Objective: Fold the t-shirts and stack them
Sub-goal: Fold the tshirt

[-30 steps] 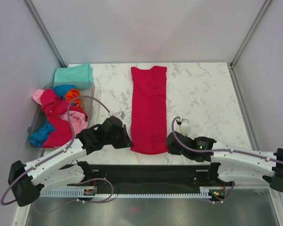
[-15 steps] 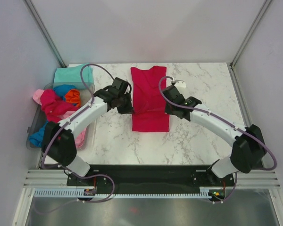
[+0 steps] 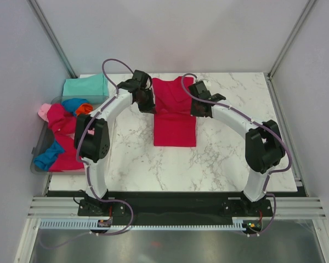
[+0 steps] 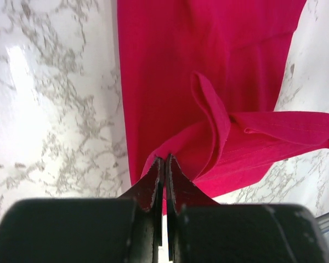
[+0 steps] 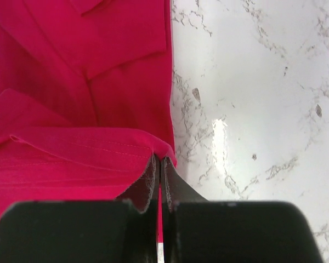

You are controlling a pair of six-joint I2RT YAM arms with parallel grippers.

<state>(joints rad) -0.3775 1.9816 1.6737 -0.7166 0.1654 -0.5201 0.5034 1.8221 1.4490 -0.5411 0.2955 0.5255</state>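
A long crimson-red t-shirt (image 3: 174, 118) lies on the marble table, its near end doubled over toward the far end. My left gripper (image 3: 148, 105) is shut on the left corner of the folded hem (image 4: 208, 148). My right gripper (image 3: 199, 108) is shut on the right corner of the hem (image 5: 98, 159). Both hold the hem above the shirt's upper half. A folded mint-teal t-shirt (image 3: 85, 86) lies at the far left. Pink, blue, orange and red shirts (image 3: 66, 129) are heaped in the bin.
A clear plastic bin (image 3: 41, 143) stands at the table's left edge. The marble table (image 3: 236, 153) ends at grey walls with metal corner posts on three sides. Purple cables arc over both arms.
Both grippers have carried the shirt's near hem from the front edge up and away toward the collar, folding the shirt over itself. Both arms are now stretched far out.
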